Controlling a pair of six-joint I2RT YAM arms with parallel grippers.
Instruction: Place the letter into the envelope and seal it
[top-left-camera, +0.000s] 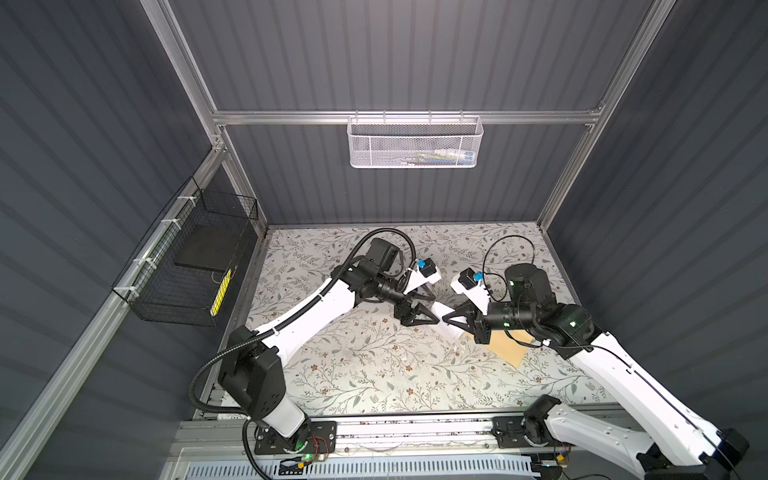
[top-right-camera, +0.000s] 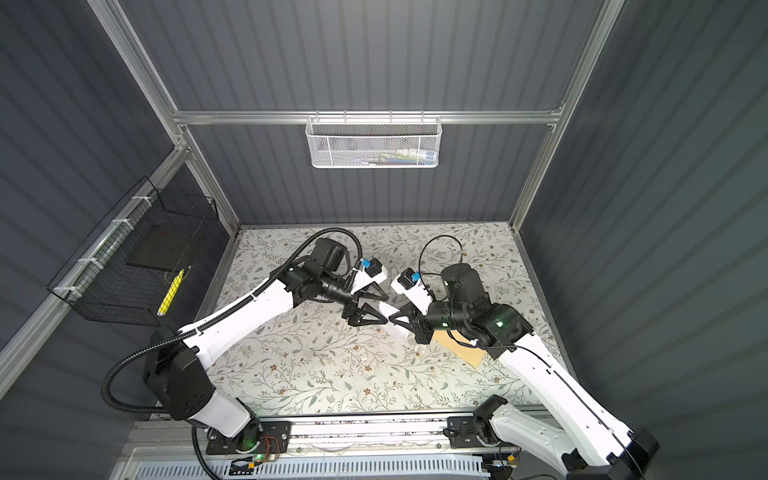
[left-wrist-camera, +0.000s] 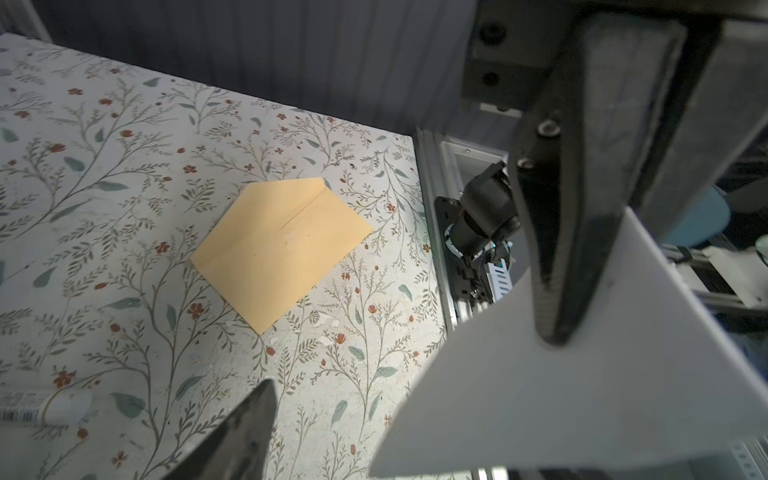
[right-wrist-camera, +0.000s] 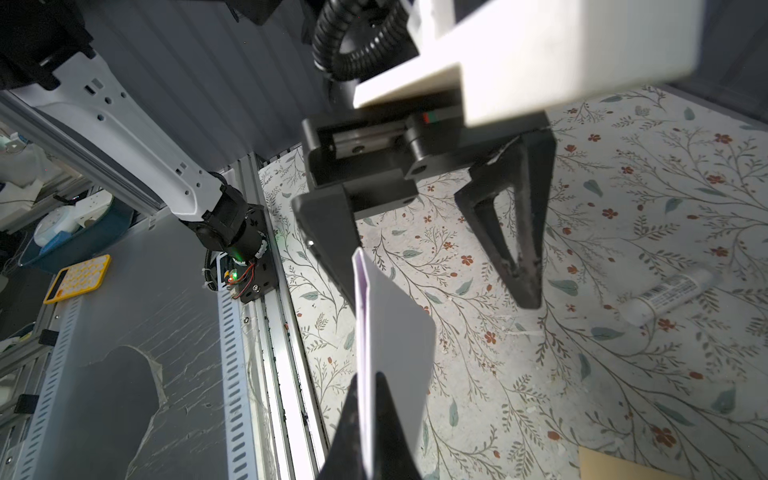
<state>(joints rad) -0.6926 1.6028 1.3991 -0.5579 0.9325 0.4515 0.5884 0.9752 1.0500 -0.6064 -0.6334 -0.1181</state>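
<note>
The white letter hangs on edge above the floral table, with my right gripper shut on its near end. In a top view the letter shows between the two grippers at mid-table. My left gripper is open, and the letter's far end stands between its fingers, close to one of them. In the left wrist view the letter fills the lower right. The tan envelope lies flat on the table with its pointed flap open, partly under the right arm.
A small white tube with a barcode label lies on the table beyond the left gripper. A white mesh basket hangs on the back wall. A black wire basket hangs on the left wall. Metal rails run along the table's front edge.
</note>
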